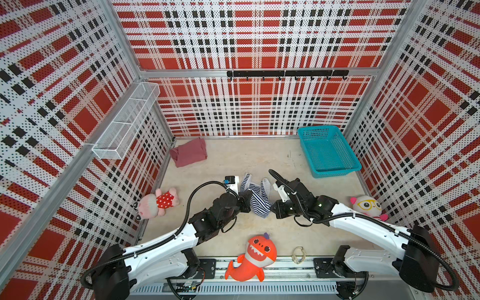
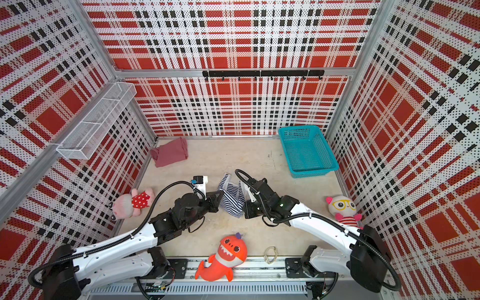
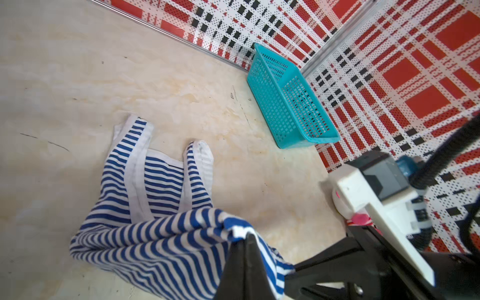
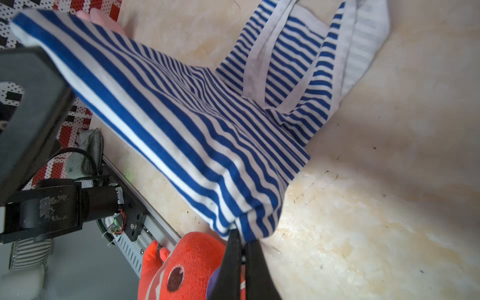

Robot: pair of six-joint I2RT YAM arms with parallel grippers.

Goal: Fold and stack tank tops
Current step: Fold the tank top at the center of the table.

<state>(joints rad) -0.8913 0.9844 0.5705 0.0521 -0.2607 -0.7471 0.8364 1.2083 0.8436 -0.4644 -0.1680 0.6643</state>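
Note:
The striped tank top point(image 1: 257, 201) point(image 2: 231, 201) hangs bunched between both grippers in mid-table, hem lifted, straps trailing on the surface toward the back. My left gripper point(image 1: 250, 195) point(image 3: 246, 237) is shut on one hem corner of the striped cloth point(image 3: 155, 233). My right gripper point(image 1: 271, 207) point(image 4: 240, 235) is shut on the other hem corner, with the fabric point(image 4: 194, 130) stretched away from it. The maroon-pink tank top point(image 1: 189, 155) point(image 2: 171, 155) lies folded at the back left corner, away from both arms.
An empty teal basket point(image 1: 328, 153) point(image 3: 285, 98) stands at the back right. A pink plush doll point(image 1: 158, 202) lies left, a white plush with glasses point(image 1: 368, 206) right, an orange shark plush point(image 1: 255, 255) point(image 4: 181, 272) at the front edge beside a rubber loop point(image 1: 298, 255).

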